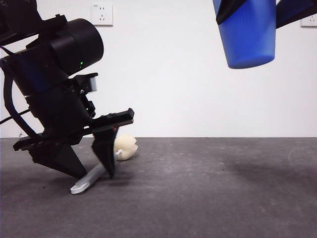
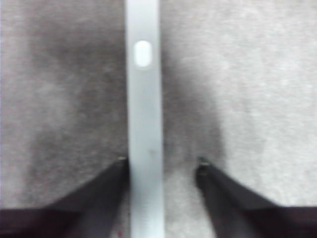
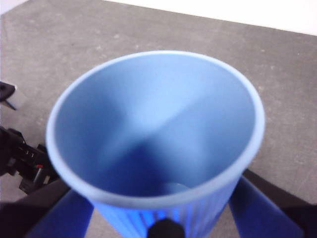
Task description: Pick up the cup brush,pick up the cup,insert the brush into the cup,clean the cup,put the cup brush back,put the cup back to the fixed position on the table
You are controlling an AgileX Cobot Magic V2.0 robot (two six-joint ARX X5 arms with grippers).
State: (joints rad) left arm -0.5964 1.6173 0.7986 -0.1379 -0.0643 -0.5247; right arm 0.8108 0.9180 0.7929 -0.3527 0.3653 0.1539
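Straddling cup brush (image 2: pixel 143 124) handle, left end effector (image 2: pixel 161 163) parted; right end effector (image 3: pixel 163 218) clamps raised cup (image 3: pixel 156 144)

Front view: low, about level with the table (image 1: pixel 208 198), looking straight across to a white wall; the left gripper (image 1: pixel 94 171) stands close and large on one side, the cup (image 1: pixel 247 32) hangs at the top edge.
Left wrist view: riding the left arm, staring straight down, very near and blurred; the cup brush (image 2: pixel 143 124) handle runs between the jaws over grey tabletop.
Right wrist view: on the right arm, peering into the cup's open mouth, close up, table beyond.
Shared ground: front and left wrist both catch the brush handle; front and right wrist both catch the cup; the right wrist view also glimpses black arm hardware (image 3: pixel 25 161) at its edge.
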